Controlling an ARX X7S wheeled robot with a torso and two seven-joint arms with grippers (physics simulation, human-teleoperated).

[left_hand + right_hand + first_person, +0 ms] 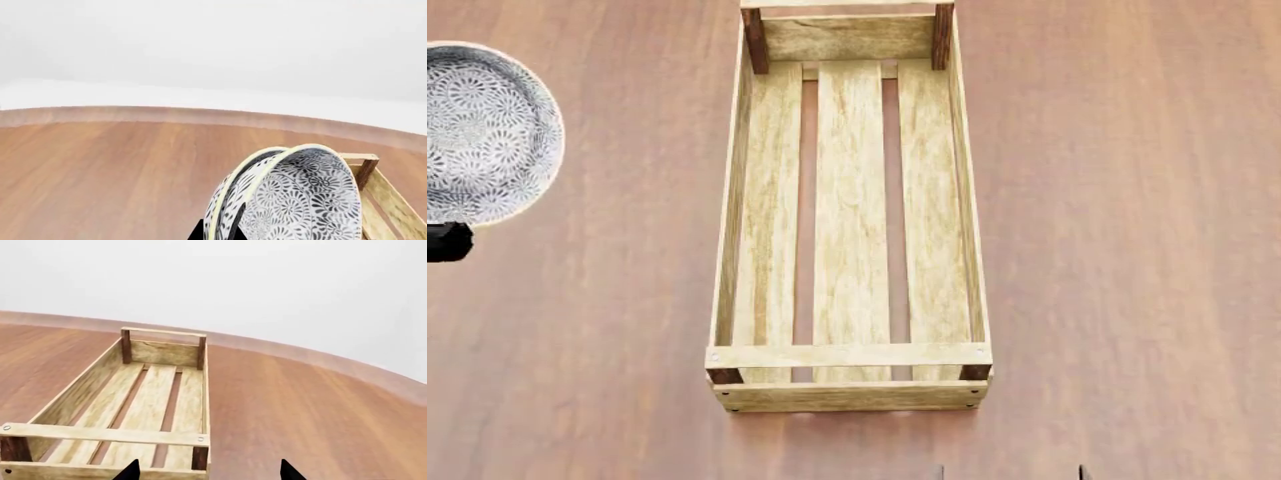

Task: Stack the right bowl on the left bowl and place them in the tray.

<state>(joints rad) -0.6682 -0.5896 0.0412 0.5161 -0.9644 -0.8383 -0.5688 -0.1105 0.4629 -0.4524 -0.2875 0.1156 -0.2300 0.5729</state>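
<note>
Two patterned black-and-white bowls (293, 200) sit nested one in the other; in the head view they show as one round bowl (481, 130) at the left edge, left of the tray. My left gripper (217, 232) is shut on their rims, one black finger on each side; it shows as a black block (443, 242) in the head view. The tray (851, 355), a long light-wood crate with three slats, lies in the middle and holds nothing. My right gripper (209, 472) is open and holds nothing, just in front of the tray's near end (100, 432).
The brown wooden table (1121, 250) stretches on both sides of the tray. One corner post of the tray (368, 167) shows beside the bowls in the left wrist view. A pale wall rises beyond the table's far edge (313, 357).
</note>
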